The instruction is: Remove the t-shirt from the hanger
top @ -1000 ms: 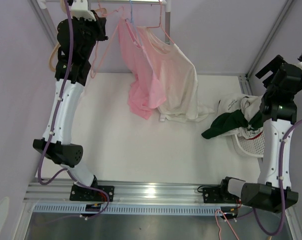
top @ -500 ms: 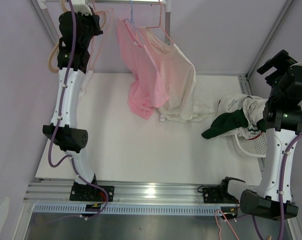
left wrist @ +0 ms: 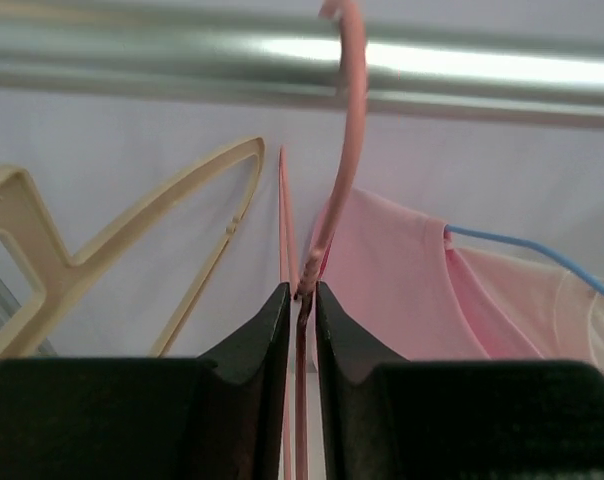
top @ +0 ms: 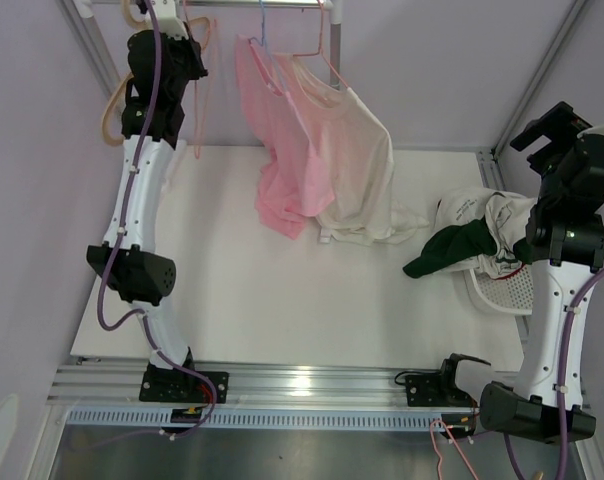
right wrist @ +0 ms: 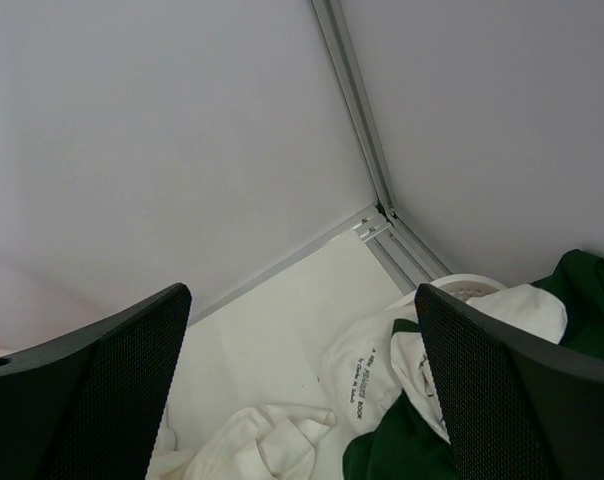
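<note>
A pink t-shirt [top: 282,150] hangs on a blue hanger [top: 263,25], and a cream t-shirt [top: 357,160] hangs on a pink hanger [top: 327,55]; both are on the rail at the top. My left gripper [top: 195,62] is up at the rail's left end, shut on the neck of a bare pink hanger [top: 197,115]. In the left wrist view its hook [left wrist: 348,90] sits at the rail [left wrist: 162,50], and the pink t-shirt [left wrist: 402,285] is to the right. My right gripper [top: 560,125] is open and empty, raised at the far right.
A cream plastic hanger [left wrist: 132,230] hangs left of the bare pink one. A white basket [top: 507,292] at the right holds white and green clothes [top: 452,250], also seen in the right wrist view [right wrist: 452,400]. Frame posts stand at the back corners.
My left gripper has come down at the rail with the bare pink hanger, which now hangs straight down instead of tilted. My right arm lifted.
</note>
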